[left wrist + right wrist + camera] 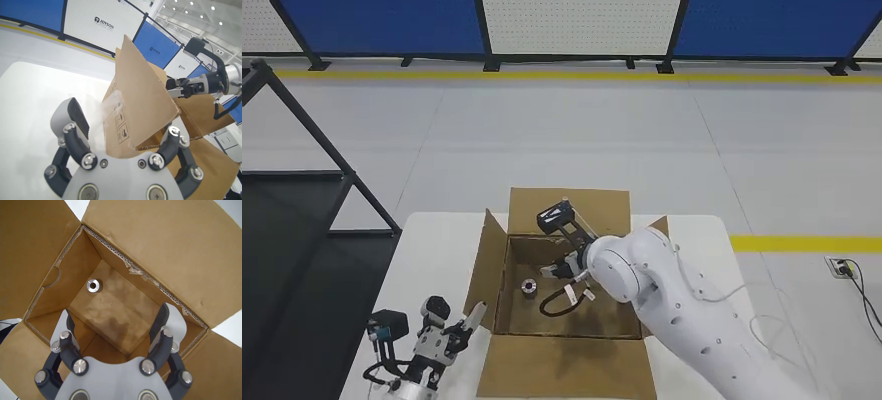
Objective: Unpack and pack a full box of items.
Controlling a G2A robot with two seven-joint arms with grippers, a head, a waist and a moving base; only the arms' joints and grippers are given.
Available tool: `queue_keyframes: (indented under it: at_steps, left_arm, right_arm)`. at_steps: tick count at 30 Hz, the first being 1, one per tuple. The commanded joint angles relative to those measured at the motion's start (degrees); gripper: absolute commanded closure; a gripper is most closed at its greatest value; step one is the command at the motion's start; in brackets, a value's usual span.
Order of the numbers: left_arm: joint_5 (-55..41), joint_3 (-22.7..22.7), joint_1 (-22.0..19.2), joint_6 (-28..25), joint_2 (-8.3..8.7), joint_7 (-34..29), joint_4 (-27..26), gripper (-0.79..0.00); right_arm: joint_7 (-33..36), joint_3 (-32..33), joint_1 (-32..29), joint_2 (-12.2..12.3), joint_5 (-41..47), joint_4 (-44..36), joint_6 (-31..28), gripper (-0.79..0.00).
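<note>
The unpacking half appears to be nearly done. Only 1 item shows in the box [567, 210], a metal ring [93, 285] lying flat on the floor close to the left wall and its corner. The next move calls for the right arm to shift toward that corner, drop down the deep walls and close on the ring. There is little room between the ring and the cardboard, so a finger could catch the wall.

At the left, on the white table [432, 240], the left gripper [454, 315] sits just beside the box's raised left flap. Its 2 fingers are spread wide and hold nothing. The flap's lower corner hangs near one finger, and I cannot tell whether they touch.

Further right, the right gripper [116, 311] hangs inside the box mouth above the bare floor. Its fingers are parted wide and empty, and it is well apart from the ring.
</note>
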Motion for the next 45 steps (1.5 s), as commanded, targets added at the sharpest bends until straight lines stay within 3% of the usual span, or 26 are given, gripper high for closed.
queue_keyframes:
  at_steps: [1, 10, 20, 30, 34, 45]
  left_arm:
    - [-2.06, -0.65, 0.07, 0.63, -0.08, 0.32, 0.14, -0.785]
    - [-16.37, -6.34, 2.34, 1.77, -0.24, -2.29, -0.49, -0.785]
    - [-18.94, -8.75, 4.56, -0.65, -0.22, -2.97, -0.24, -0.785]
    - [-17.95, -8.05, 7.22, -4.76, -0.40, -1.06, -1.53, -0.785]
    - [-15.45, -6.73, 7.98, -5.73, -0.45, -0.98, -2.48, -0.785]
    - [-6.12, -0.76, 5.74, -2.19, -0.92, 1.49, -2.07, -0.785]
  right_arm:
    - [0.74, -0.24, 0.76, -0.23, 0.05, 0.69, -0.82, -0.785]
    - [2.66, -3.76, 5.44, -2.70, 2.03, 5.99, -3.02, -0.785]
    - [2.74, -13.50, 11.93, -9.41, 8.09, 20.52, -8.14, -0.785]
    - [2.74, -13.50, 11.93, -9.41, 8.09, 20.52, -8.14, -0.785]
    - [-0.98, -12.79, 9.75, -9.31, 8.50, 21.45, -9.81, -0.785]
    - [-10.74, -12.98, 8.61, -10.93, 8.58, 28.42, -18.32, -0.785]
